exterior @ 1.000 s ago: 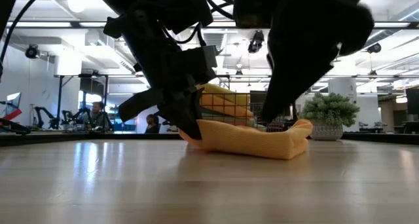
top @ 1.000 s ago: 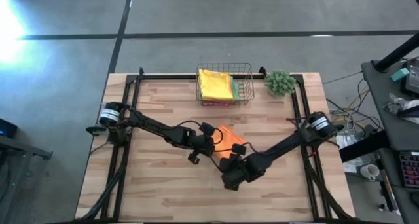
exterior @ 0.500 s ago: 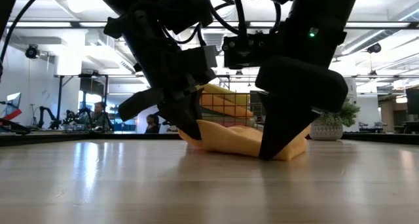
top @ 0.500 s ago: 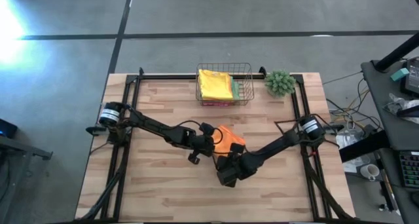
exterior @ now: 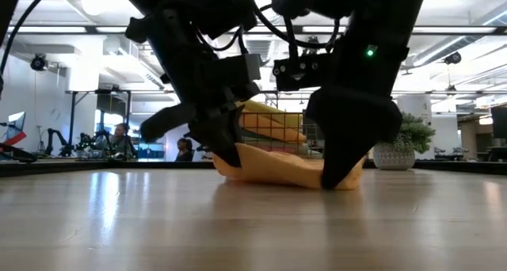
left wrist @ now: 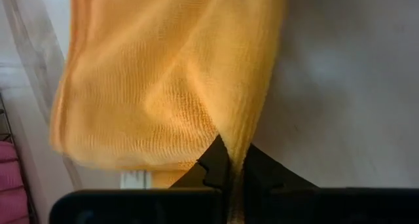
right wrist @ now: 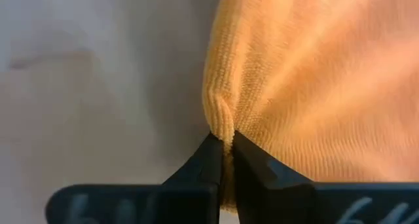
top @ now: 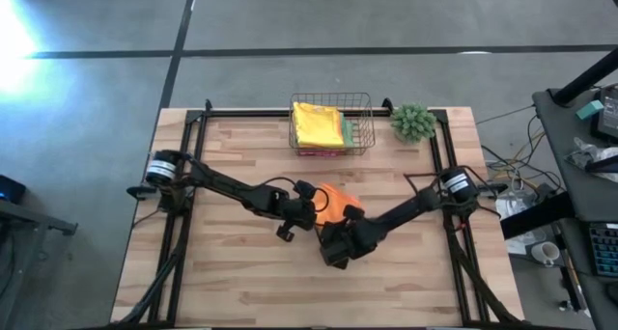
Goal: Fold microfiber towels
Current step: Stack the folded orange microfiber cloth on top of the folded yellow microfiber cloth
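A folded orange microfiber towel [top: 333, 201] lies bunched on the wooden table [top: 241, 282] near its middle. My two grippers stand at the towel's two ends in the low view. My left gripper [top: 316, 212] is shut on the towel's left side and my right gripper [top: 346, 222] is shut on its near right side. Both point steeply down. In the low view the towel [exterior: 277, 166] sags onto the table between the left fingers [exterior: 226, 162] and the right fingers [exterior: 333, 178]. More towels sit in the basket [top: 365, 127], a yellow one [top: 318, 124] on top. My left gripper pinches the towel's edge [left wrist: 230, 152] between its two fingers, coming steeply from above and from the table's left. The cloth spreads away from the fingers and lies slack on the table. My right gripper pinches a rounded, folded edge [right wrist: 222, 127] of the towel between its fingers, steeply from above on the near right side. The fold bulges just beyond the fingertips, and the cloth there rests on the table.
A copper wire basket stands at the table's far edge with yellow, green [top: 348, 127] and pink [top: 319, 152] cloths inside. A small green plant [top: 413, 122] stands right of it. Bare wood spreads along the near side and far left. People sit in the room behind.
My right gripper has come down and toward the table's far side onto the towel, then shut on its near right edge. The towel's right end has drawn in a little toward the left. My left gripper has stayed shut on the cloth.
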